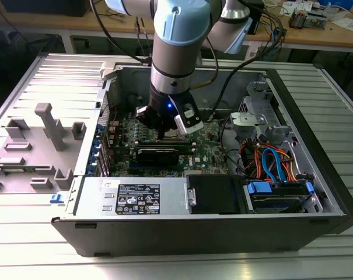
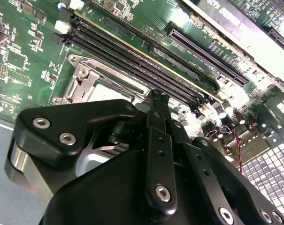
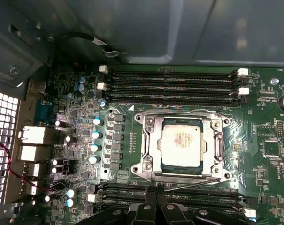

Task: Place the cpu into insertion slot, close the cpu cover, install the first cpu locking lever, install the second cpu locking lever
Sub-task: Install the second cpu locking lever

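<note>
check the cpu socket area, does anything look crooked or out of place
Nothing stands out. In the first wrist view the small square silver-topped cpu sits square in the socket, with the thin silver metal frame cover down flat around it. The black gripper is beside the socket's edge, near a thin metal lever.

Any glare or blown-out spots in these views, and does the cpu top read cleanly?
First wrist view: cpu top evenly lit, mild sheen, cpu cover edges bright. Second wrist view: the board's far corner is washed out white, and the gripper body in the foreground is dark. Exterior view: glare on the slatted metal table, case interior shadowed.
</note>
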`<action>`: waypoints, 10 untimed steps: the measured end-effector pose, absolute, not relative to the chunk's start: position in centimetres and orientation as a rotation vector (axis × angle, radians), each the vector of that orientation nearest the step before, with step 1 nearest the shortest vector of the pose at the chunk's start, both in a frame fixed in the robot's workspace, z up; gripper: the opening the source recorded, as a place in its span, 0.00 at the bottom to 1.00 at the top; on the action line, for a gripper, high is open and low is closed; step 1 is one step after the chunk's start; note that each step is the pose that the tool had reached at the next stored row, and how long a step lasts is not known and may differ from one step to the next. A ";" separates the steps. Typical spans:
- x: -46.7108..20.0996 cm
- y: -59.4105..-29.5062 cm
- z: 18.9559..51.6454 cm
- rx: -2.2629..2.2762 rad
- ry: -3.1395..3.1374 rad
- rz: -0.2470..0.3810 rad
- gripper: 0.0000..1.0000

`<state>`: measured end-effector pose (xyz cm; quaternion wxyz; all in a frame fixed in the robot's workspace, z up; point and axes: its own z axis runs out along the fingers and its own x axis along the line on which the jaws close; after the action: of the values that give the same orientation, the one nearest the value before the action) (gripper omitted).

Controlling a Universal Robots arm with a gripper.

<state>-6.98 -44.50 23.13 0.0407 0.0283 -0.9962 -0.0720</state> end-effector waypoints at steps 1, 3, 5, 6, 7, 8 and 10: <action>-7.0 -44.5 23.0 0.094 -3.050 -0.225 0.11; -7.0 -44.6 22.9 0.108 -3.048 -0.235 0.11; -7.1 -44.7 22.6 0.117 -3.047 -0.242 0.11; -7.2 -44.7 22.5 0.122 -3.046 -0.246 0.11; -7.3 -44.7 22.3 0.126 -3.046 -0.252 0.11; -7.4 -44.7 22.1 0.130 -3.045 -0.258 0.11; -7.5 -44.7 21.9 0.134 -3.044 -0.265 0.11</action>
<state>-7.54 -44.68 21.93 0.0415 0.0438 -0.9944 -0.0865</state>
